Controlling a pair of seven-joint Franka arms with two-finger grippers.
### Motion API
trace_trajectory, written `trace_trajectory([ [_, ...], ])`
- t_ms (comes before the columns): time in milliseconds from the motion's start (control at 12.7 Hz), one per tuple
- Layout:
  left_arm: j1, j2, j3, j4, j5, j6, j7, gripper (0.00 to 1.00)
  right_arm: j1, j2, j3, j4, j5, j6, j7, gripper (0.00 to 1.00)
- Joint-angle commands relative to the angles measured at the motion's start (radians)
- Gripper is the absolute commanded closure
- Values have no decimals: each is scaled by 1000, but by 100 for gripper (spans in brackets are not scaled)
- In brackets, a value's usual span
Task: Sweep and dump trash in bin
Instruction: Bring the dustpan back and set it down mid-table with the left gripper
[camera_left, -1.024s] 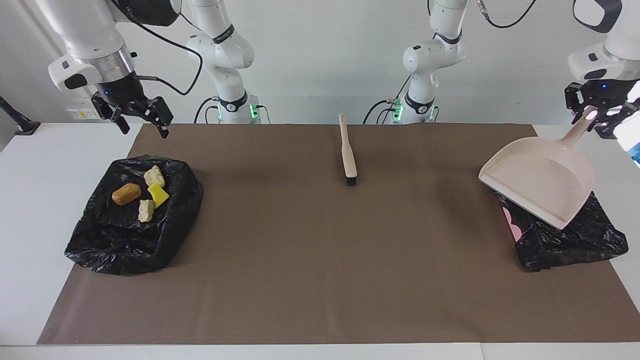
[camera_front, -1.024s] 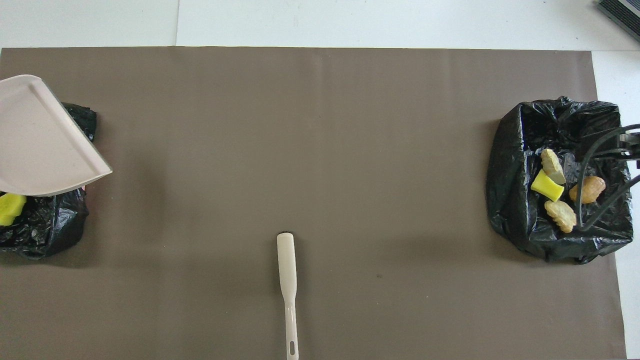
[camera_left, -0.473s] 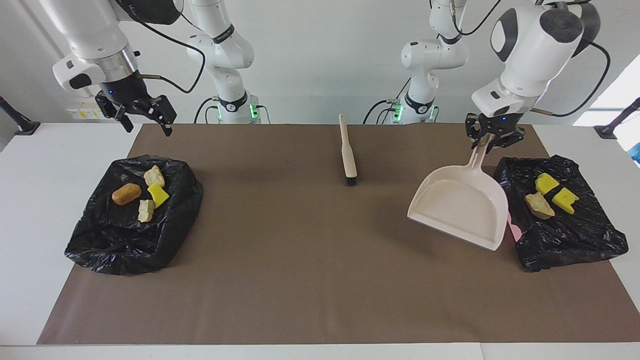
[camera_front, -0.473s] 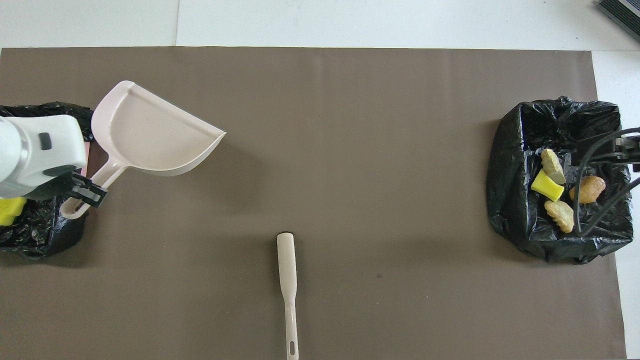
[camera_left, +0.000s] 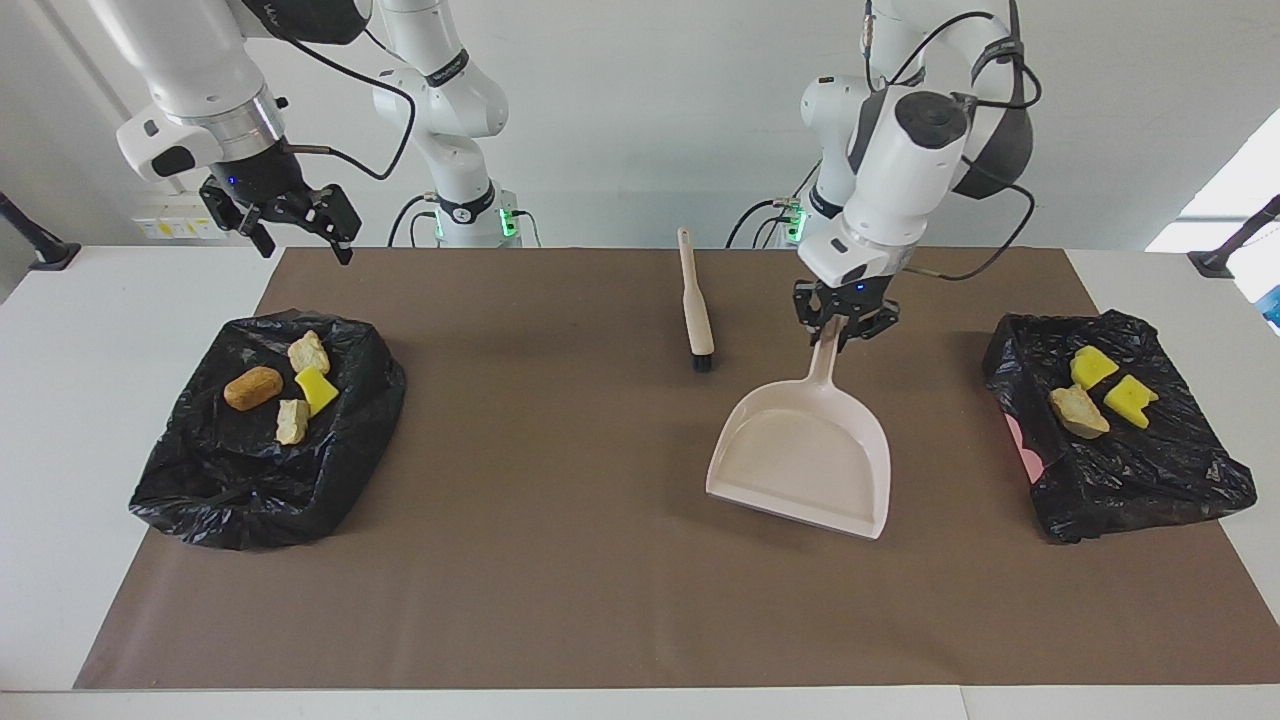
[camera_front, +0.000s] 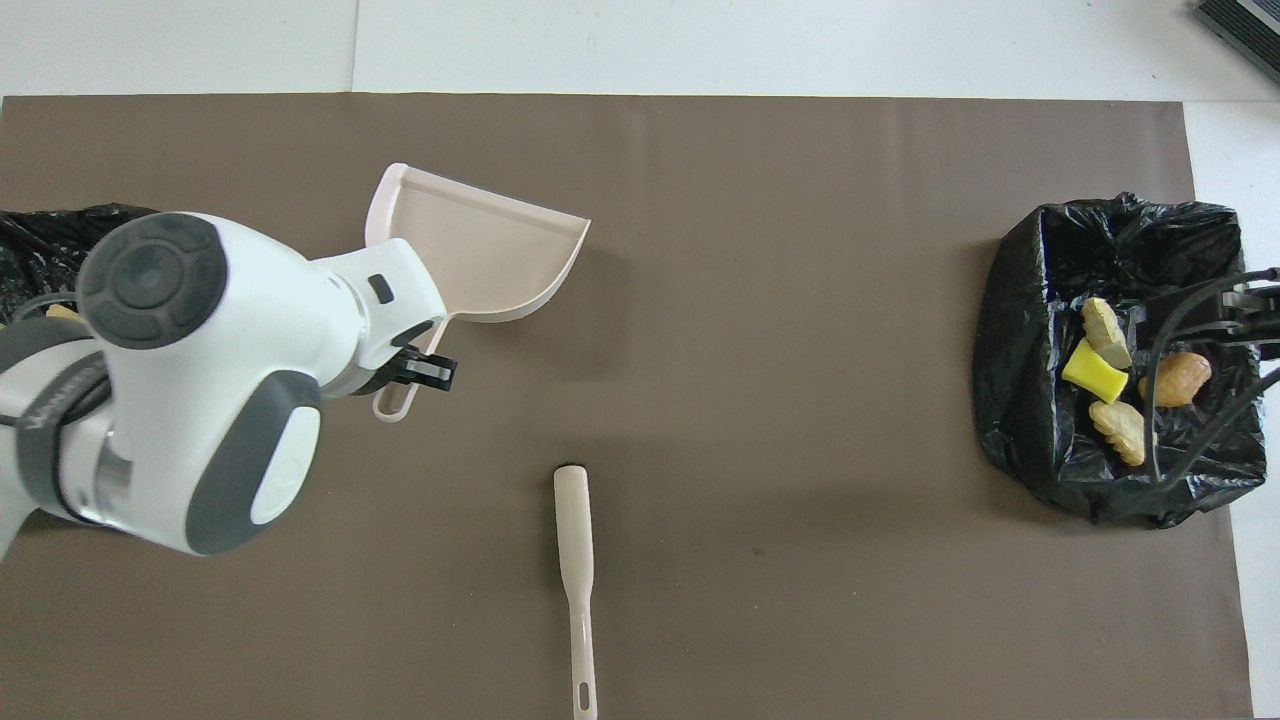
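While the left gripper (camera_left: 838, 333) stayed clamped on the handle of the dustpan (camera_left: 803, 457), the empty pan hung tilted over the mat (camera_left: 560, 560), between the brush (camera_left: 695, 310) and the bin (camera_left: 1120, 440) at the left arm's end. No trash lay loose on the mat: three pieces (camera_left: 1098, 394) sat on that bin's black bag, four more (camera_left: 283, 385) on the other bin (camera_left: 265, 430) at the right arm's end. The right gripper (camera_left: 290, 225) waited, fingers spread and holding nothing, over the mat's edge near that bin. By my reading the dumping was done and the step in hand was putting the pan away. The next move called for lowering it flat onto bare mat, clear of the brush, then letting go of the handle.
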Motion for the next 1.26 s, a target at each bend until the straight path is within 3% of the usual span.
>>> trace_trajectory([
  [0, -130, 105, 22, 8, -12, 147, -167, 100, 23, -26, -21, -29, 15, -4, -25, 0],
  [236, -181, 160, 22, 3, -12, 226, -216, 100, 114, -26, -113, -29, 18, -4, -22, 0],
  [945, -224, 166, 20, -54, -13, 294, -401, 100, 116, -24, -110, -27, 19, -2, -23, 0],
  [1103, -231, 162, 20, -65, -13, 300, -450, 90, 115, -24, -110, -27, 19, -2, -22, 0],
  [1182, -231, 162, 20, -63, -13, 300, -467, 77, 115, -24, -110, -27, 19, -2, -22, 0],
])
